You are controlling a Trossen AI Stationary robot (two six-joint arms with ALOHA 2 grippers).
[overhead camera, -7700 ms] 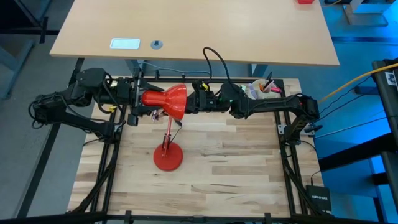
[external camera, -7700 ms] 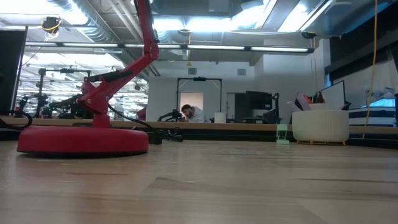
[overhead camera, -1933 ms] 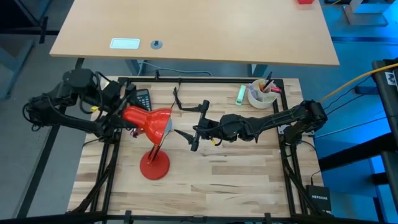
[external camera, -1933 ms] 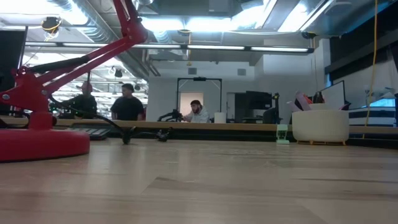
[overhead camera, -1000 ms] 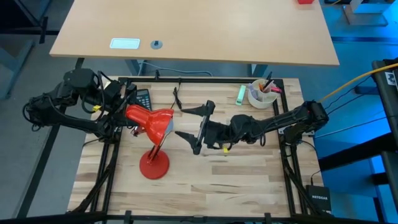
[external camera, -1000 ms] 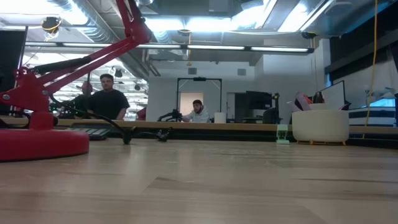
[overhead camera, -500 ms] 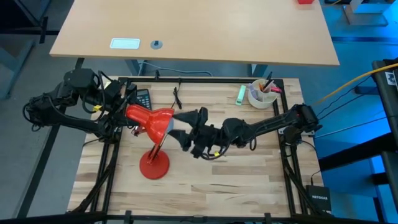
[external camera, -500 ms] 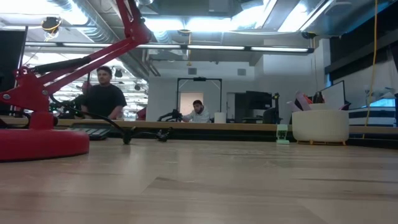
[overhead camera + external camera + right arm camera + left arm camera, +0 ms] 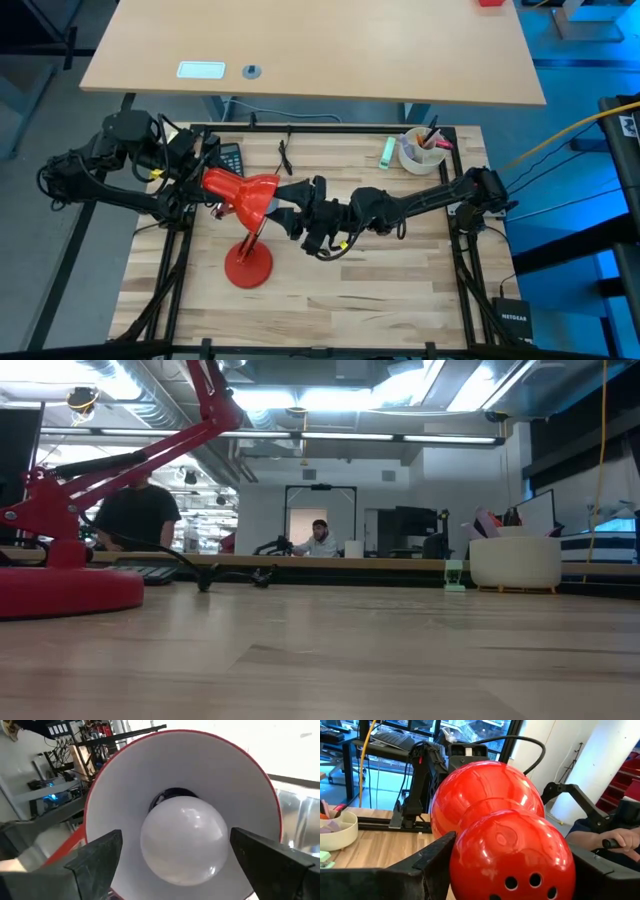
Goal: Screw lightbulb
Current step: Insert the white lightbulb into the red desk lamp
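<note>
A red desk lamp stands on its round base (image 9: 247, 268), which also shows in the low view (image 9: 60, 592). Its red shade (image 9: 243, 193) points its white mouth toward the table's right. The big round white lightbulb (image 9: 182, 842) sits inside the shade, at the socket. My left gripper (image 9: 205, 180) is shut on the shade's rear end. My right gripper (image 9: 287, 205) is open at the shade's mouth. In the right wrist view its fingers (image 9: 97, 860) stand on either side of the bulb, and I see no touch. My left gripper pinches the shade's rounded rear cap (image 9: 520, 865), the end with the vent holes, between its two fingers (image 9: 432, 862). The fingers come from the table's left, about level. The shade stays up on the lamp's arm, and the lamp's base rests on the table.
A white cup of pens (image 9: 418, 150) and a small green thing (image 9: 386, 150) stand at the far right. A black keypad (image 9: 230, 158) and a black cable (image 9: 285, 155) lie at the far edge. People (image 9: 140, 515) show in the room beyond the table.
My right gripper has gone toward the table's near edge, up to the mouth of the red shade, and still stands open. The lamp and my left gripper have moved toward the table's left. A person in the room behind has walked to the left.
</note>
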